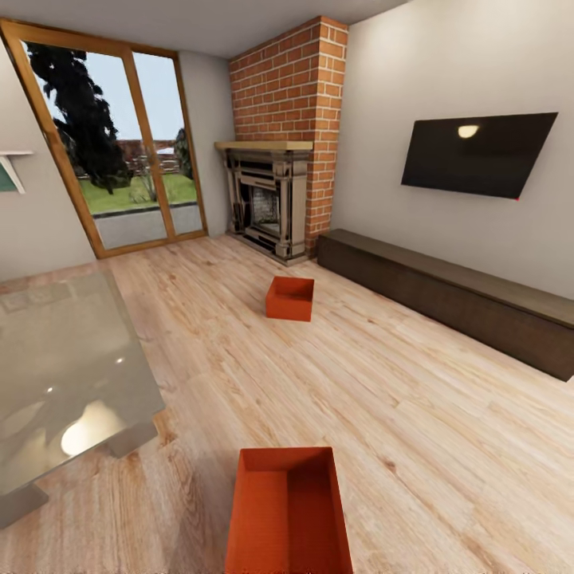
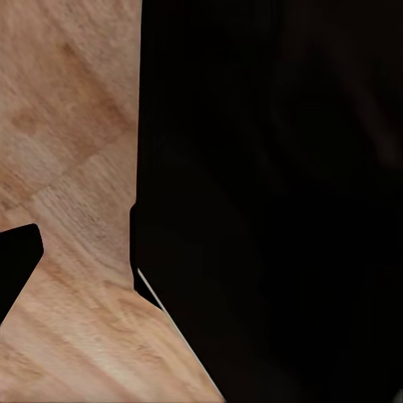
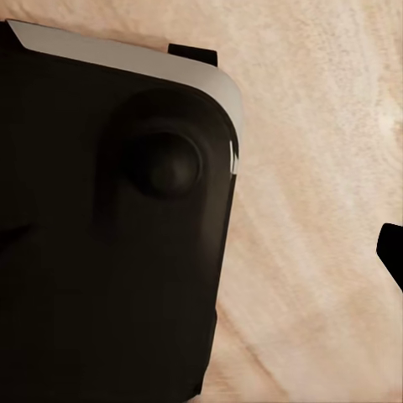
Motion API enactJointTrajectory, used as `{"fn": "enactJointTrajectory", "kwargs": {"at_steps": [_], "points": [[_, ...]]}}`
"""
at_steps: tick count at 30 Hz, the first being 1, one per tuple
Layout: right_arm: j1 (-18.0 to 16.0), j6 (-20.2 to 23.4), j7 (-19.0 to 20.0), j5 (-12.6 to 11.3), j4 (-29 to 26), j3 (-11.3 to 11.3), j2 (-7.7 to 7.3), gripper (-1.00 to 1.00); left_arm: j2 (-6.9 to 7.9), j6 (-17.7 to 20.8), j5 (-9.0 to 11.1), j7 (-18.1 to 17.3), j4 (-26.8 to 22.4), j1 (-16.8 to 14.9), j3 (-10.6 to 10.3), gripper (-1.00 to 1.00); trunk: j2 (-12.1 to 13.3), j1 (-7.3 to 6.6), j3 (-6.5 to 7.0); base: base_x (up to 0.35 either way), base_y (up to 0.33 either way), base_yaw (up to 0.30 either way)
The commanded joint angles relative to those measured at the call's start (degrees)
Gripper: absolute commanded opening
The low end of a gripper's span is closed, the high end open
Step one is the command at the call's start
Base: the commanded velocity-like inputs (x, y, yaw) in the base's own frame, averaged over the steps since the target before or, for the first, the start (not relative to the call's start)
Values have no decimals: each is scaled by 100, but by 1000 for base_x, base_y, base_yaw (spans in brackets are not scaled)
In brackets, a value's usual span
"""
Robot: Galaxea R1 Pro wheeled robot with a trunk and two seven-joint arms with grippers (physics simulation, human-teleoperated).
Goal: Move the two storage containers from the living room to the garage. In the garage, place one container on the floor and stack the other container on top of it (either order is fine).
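While the jaws' spread cannot be told from either wrist view | near tub [image 1: 288, 514] lies well short of the fireplace [image 1: 267, 203], far tub [image 1: 290, 298] just before it, both on wood floor [image 1: 414, 399] | neither picked up; carrying and garage stacking remain.

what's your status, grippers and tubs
Grippers: state unclear. Near tub at my feet, far tub by fireplace, both on wood floor. Glass table left.

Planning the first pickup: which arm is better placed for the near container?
Neither left nor right clearly: the near container lies centred just ahead on the wood floor, open side up. Both wrist cameras face floor planks alike; a two-arm grasp seems likeliest.
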Motion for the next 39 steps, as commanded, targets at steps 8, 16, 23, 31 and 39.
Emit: {"fn": "enactJointTrajectory", "kwargs": {"at_steps": [8,16,23,31,39], "points": [[-5,-29,2,-46,16,48,7,100,-1,-6,48,3,-9,3,10,100,-2,0,-77,0,0,0],[-5,-29,0,-46,16,48,7,100,-4,-6,48,3,-9,3,10,100,-2,0,-150,0,0,0],[-5,-29,3,-46,16,48,3,100,-4,-6,48,3,-9,3,10,100,-2,0,-213,0,0,0],[-5,-29,1,-46,15,48,3,100,-3,-6,48,3,-9,3,10,100,-2,0,-286,0,0,0],[-5,-29,0,-46,16,45,-1,100,-3,-6,48,3,-9,3,10,100,-2,0,-359,0,0,0]]}}
